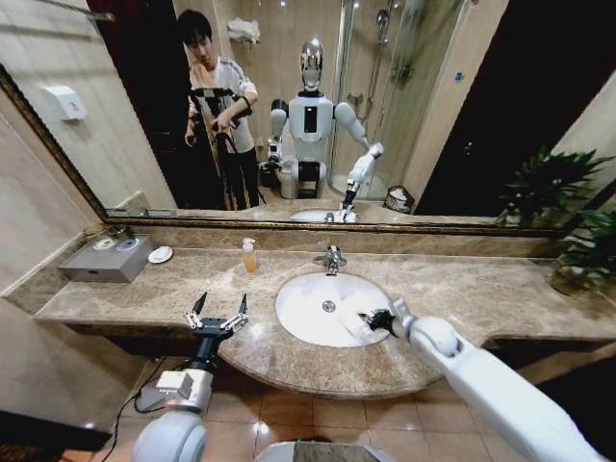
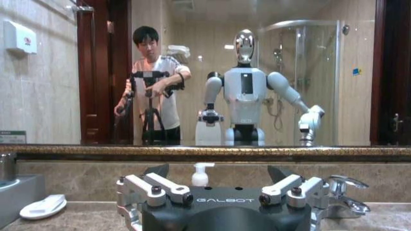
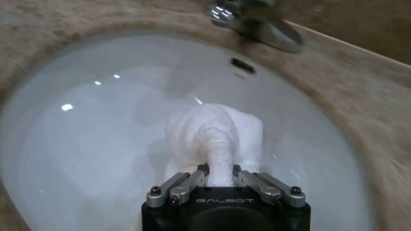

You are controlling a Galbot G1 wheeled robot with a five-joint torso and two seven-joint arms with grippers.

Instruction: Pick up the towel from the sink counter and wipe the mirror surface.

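— Right gripper (image 3: 218,179): what is it doing?
— Its fingers are pinched tight on the white towel (image 3: 215,137). The towel hangs bunched up just past the fingertips, over the white basin (image 3: 83,144) of the sink counter (image 1: 452,289).
— What is near that gripper?
— The shiny faucet (image 3: 257,21) is beyond the towel, at the far rim of the basin.
— And the left gripper (image 1: 218,316)?
— It sits over the front edge of the counter, well apart from the towel, with its fingers spread wide. The mirror (image 2: 212,72) is straight ahead of it, and a soap bottle (image 2: 201,174) stands in between.
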